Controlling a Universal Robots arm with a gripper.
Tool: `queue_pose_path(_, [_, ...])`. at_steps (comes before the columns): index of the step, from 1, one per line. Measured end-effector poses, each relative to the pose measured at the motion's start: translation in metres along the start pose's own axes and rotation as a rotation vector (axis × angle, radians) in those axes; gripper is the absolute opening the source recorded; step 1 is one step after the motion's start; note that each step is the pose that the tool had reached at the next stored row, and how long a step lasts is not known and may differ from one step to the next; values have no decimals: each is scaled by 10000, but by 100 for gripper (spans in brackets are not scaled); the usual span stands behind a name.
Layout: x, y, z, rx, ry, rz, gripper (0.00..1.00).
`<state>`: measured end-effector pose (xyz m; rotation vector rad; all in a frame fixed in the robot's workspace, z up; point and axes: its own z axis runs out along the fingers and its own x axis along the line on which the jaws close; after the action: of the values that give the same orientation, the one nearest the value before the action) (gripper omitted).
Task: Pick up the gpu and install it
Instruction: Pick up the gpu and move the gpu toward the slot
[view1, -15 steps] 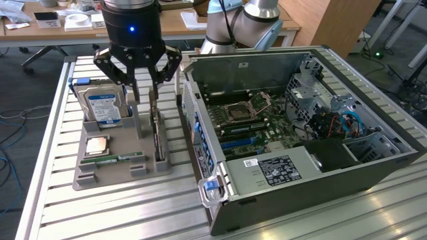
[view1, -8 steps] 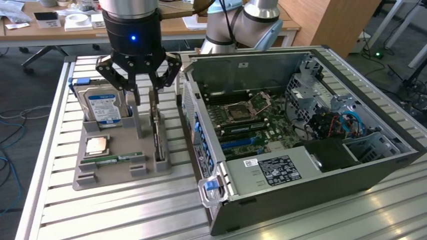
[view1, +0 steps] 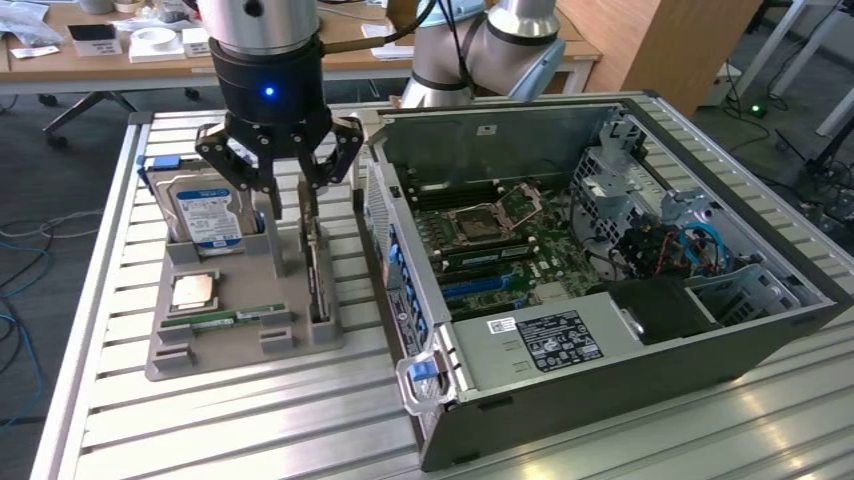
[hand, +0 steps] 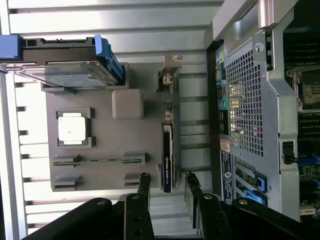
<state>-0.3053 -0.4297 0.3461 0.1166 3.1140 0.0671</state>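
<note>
Wrist view: gpu (hand: 168, 155) on edge, long axis alongside the case wall (hand: 250, 100), parted jaws astride one end.

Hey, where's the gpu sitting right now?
In the exterior view the gpu stands on edge in the grey tray, on that view's left, between the hard drive and the computer case, under the open gripper.
</note>
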Motion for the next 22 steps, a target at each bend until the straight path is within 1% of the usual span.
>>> queue_pose_path(4, [0,0,5,-2,-2,0,42])
queue_pose_path(9, [1,-2,66,-3,-3,-1,42])
queue_pose_path(13, [2,-2,88,-3,-3,0,42])
queue_pose_path(22, [5,-7,224,-2,-2,-1,42])
